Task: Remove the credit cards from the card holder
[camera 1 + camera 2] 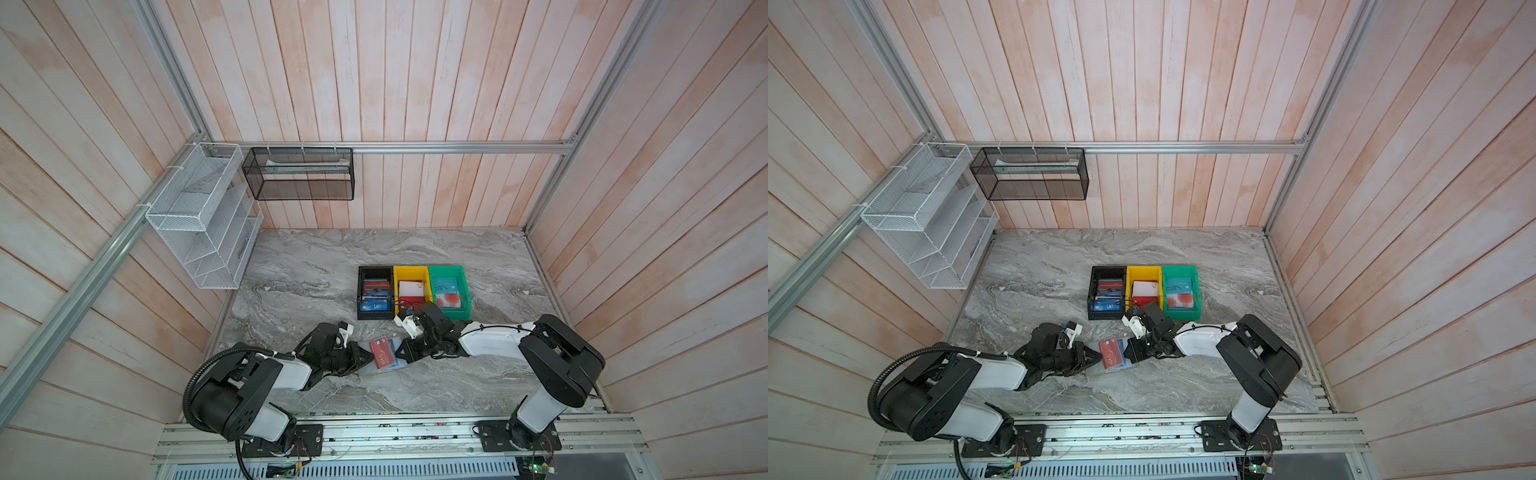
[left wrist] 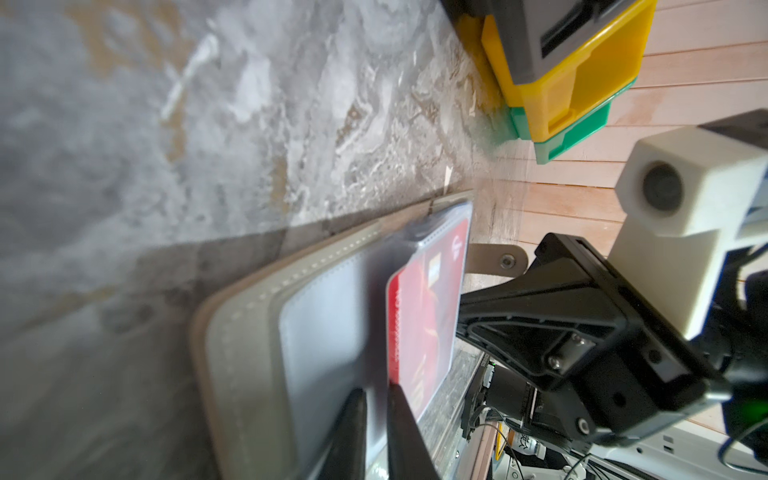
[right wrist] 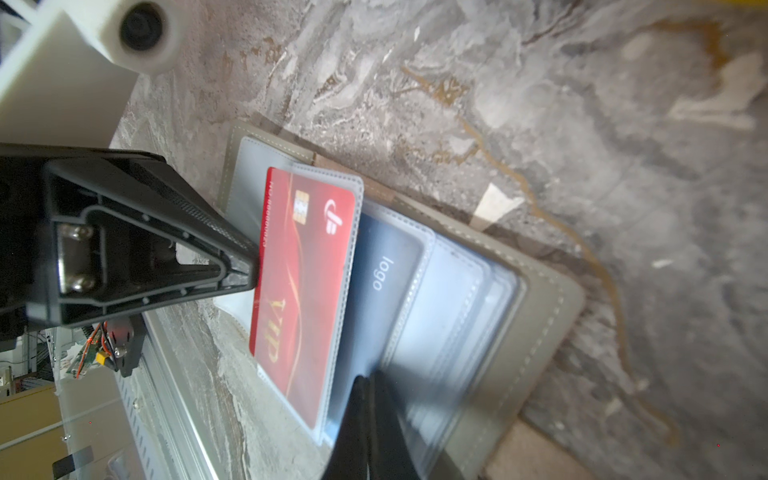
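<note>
Near the front of the marble table (image 1: pixel 457 374), between my two arms, the grey card holder (image 3: pixel 544 328) is lying open, with its translucent pockets overlapping like shingles. My left gripper (image 2: pixel 377 395) is still partly open at one long edge of the red VIP card (image 3: pixel 303 270), which is sticking partway out of the topmost pocket. My right gripper (image 3: pixel 368 384) is clenching tight on the pocket leaves at the opposite side. It is just beside a dark blue card (image 3: pixel 386 270) printed "logo", which is sitting fully sleeved. Behind the holder I am seeing the black bin (image 1: pixel 360 291), the yellow bin (image 1: pixel 397 272) and the green bin (image 1: pixel 466 291) standing in a touching row, each holding loose cards.
</note>
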You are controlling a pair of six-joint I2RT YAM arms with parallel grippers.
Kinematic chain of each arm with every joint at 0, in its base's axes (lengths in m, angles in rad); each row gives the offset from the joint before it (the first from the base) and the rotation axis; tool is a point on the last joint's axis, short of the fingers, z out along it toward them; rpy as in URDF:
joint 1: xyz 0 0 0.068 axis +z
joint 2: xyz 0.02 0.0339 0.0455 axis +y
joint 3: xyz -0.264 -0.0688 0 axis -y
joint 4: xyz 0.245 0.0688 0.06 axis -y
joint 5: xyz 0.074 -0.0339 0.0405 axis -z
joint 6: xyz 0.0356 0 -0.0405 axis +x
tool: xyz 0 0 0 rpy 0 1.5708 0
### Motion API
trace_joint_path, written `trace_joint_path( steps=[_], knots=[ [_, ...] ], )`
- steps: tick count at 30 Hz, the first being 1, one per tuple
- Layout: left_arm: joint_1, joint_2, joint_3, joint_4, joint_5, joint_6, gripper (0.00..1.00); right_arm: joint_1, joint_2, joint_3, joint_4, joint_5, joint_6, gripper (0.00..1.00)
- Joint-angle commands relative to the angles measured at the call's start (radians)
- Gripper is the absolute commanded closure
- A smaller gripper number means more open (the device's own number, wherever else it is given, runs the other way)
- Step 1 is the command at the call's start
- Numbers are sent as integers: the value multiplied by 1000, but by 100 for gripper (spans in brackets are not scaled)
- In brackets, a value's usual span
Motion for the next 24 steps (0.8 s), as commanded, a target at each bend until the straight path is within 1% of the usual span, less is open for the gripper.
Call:
trace_joint_path(
  steps=[1,8,16,24],
  knots=[
    [4,23,11,-30,-33,-2,85,8,37,-13,-104,18,-19,100],
    [-2,37,32,-17,-31,-5,85,8,47,-22,-90,8,-13,100],
    [-30,54,56,-4,-34,-10,85,8,58,-29,-82,4,-12,100],
    [-43,58,40,10,-39,-17,85,7,59,-40,-75,1,-9,100]
  ],
)
